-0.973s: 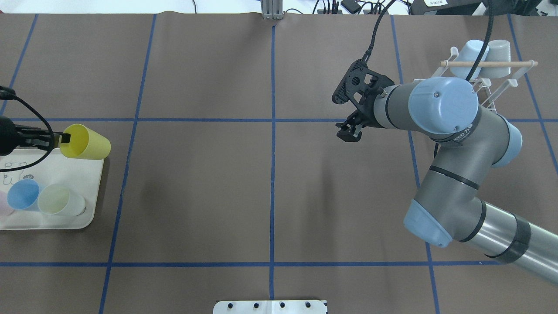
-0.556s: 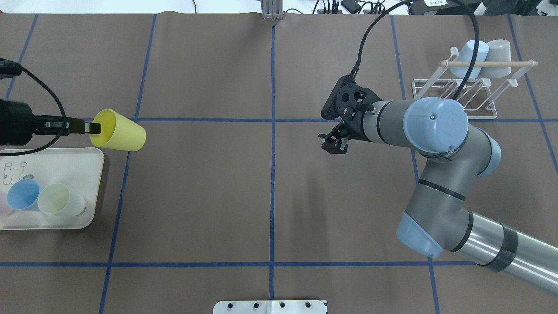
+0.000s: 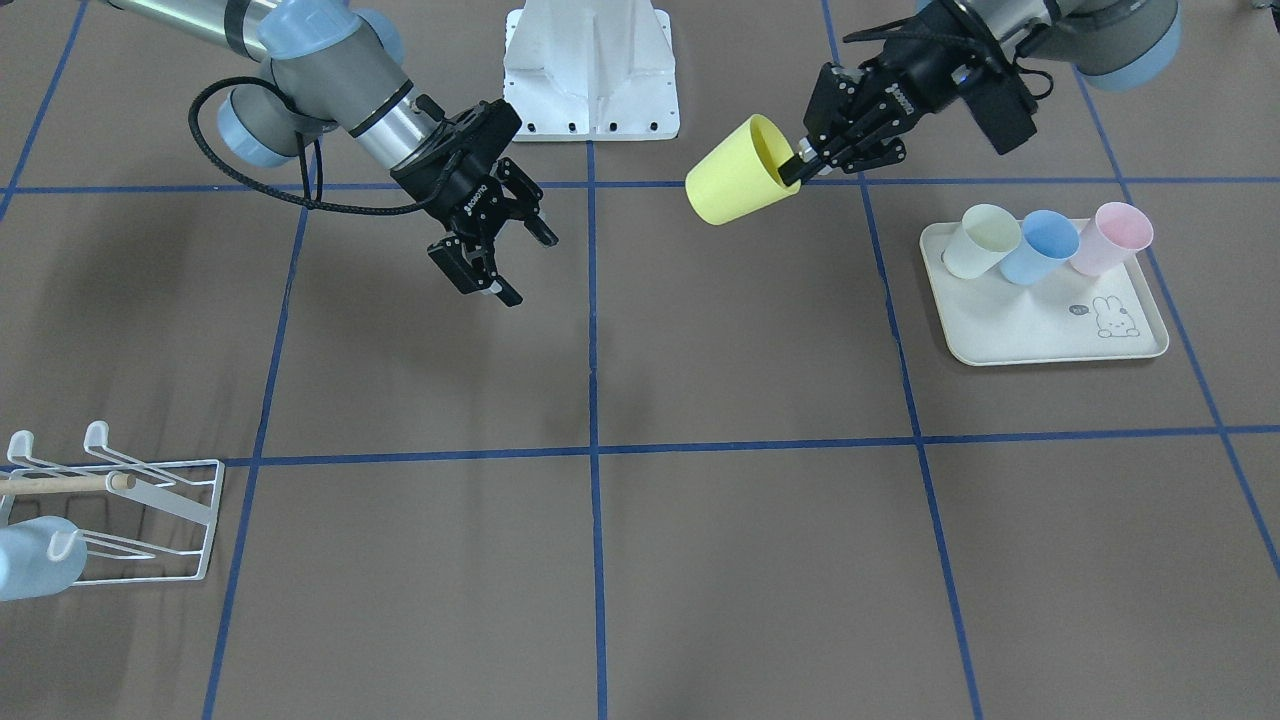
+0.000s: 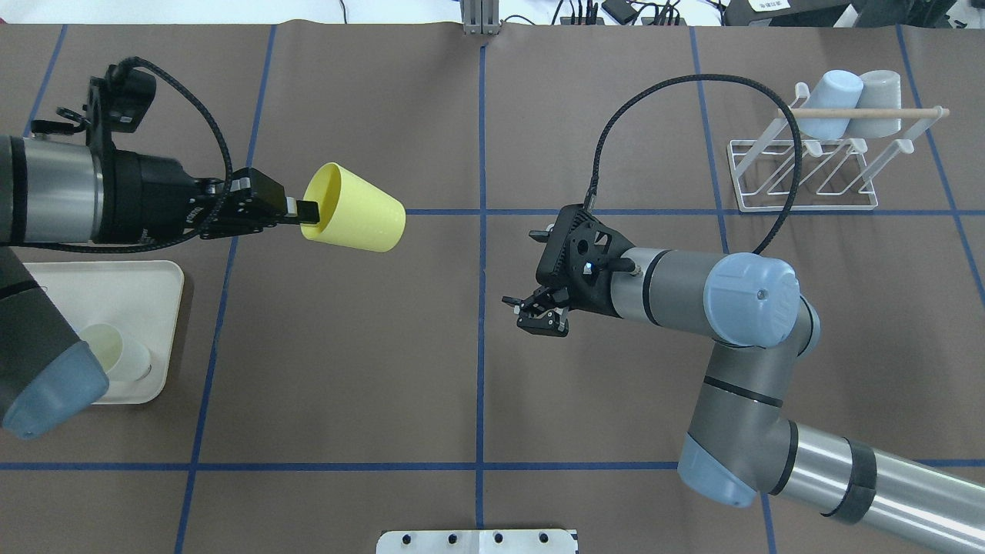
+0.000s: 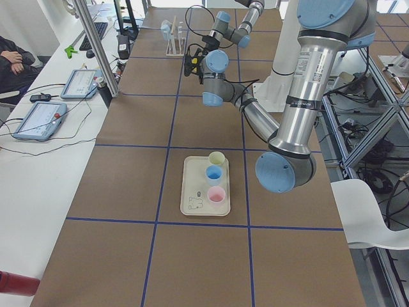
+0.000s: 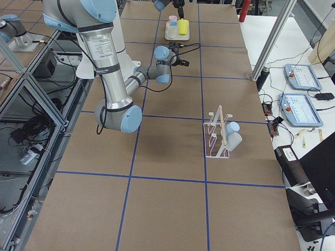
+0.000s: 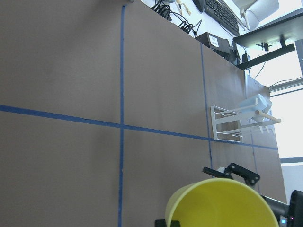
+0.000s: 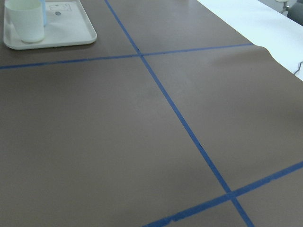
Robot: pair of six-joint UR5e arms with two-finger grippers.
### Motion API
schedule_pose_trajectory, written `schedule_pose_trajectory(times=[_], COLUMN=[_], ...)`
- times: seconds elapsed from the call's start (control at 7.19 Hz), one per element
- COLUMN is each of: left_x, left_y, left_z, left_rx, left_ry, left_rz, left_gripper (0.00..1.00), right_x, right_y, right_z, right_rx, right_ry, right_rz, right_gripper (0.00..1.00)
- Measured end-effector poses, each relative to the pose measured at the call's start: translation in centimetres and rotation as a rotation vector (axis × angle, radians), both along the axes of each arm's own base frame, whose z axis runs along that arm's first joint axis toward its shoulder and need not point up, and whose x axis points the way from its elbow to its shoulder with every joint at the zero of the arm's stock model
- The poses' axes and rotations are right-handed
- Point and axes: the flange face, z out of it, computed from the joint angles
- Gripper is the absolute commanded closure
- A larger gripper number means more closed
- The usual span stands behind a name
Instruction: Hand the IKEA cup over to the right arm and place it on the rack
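**One yellow cup in the left claw; right claw spread and empty**

Front-facing view: in the upper right of the frame, the left claw (image 3: 800, 165) is clenched on the rim of the single yellow cup (image 3: 738, 186). The cup hangs on its side above the surface (image 3: 760, 560), with its base pointing frame-left. The right claw (image 3: 522, 265), left of centre, is spread wide, holds nothing, and is well apart from the cup. Three cups stand on the tray (image 3: 1040, 335) at the right: a cream cup (image 3: 978, 242), a bright blue cup (image 3: 1040, 248) and a pink cup (image 3: 1108, 238). The rack (image 3: 213, 515) sits at the lower left edge, with one pale blue cup (image 3: 30, 562) showing on it.

Overhead view: the yellow cup is left of the centre line, with one finger inside its mouth and one outside. The right arm (image 4: 739, 308) reaches in from the lower right, and one thick black cable (image 4: 692, 76) loops above it. The rack, upper right, carries two cups: the pale blue one and a grey cup (image 4: 881, 88). Only the cream cup shows on the tray, because the left arm (image 4: 54, 188) covers the rest.

Left-side view: three cups stand in a row on the tray at mid-frame. Both claws are too small to judge.

Right-side view: the rack stands right of centre with its two cups, and the yellow cup is at the top of the frame.

Left wrist view: the yellow cup's rim fills the bottom edge, and the rack is at the right.

Right wrist view: the tray is in the upper left corner with the cream cup on it.
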Motion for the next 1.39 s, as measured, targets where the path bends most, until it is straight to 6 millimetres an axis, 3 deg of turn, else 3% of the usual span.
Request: schedule_pose_trajectory(times=[0.28, 0.56, 0.97, 1.39], left_x=[3.1, 5.5, 8.0, 10.1], left_y=[1.7, 3.0, 2.5, 3.6], left_z=[-1.4, -1.5, -0.9, -0.9], left_rx=[0.010, 0.001, -0.016, -0.021], left_ry=[0.028, 0.031, 0.013, 0.009], left_rz=[0.009, -0.002, -0.012, -0.002], left_gripper=[1.00, 1.00, 1.00, 1.00], right_x=[-0.8, -1.1, -1.5, -1.5], right_y=[1.2, 2.0, 3.5, 4.2], right_z=[1.0, 1.1, 0.6, 0.0], right_rx=[0.025, 0.015, 0.024, 0.040], right_ry=[-0.110, -0.169, -0.228, -0.267], right_rz=[-0.024, -0.038, -0.066, -0.077], right_gripper=[0.01, 0.01, 0.01, 0.02])
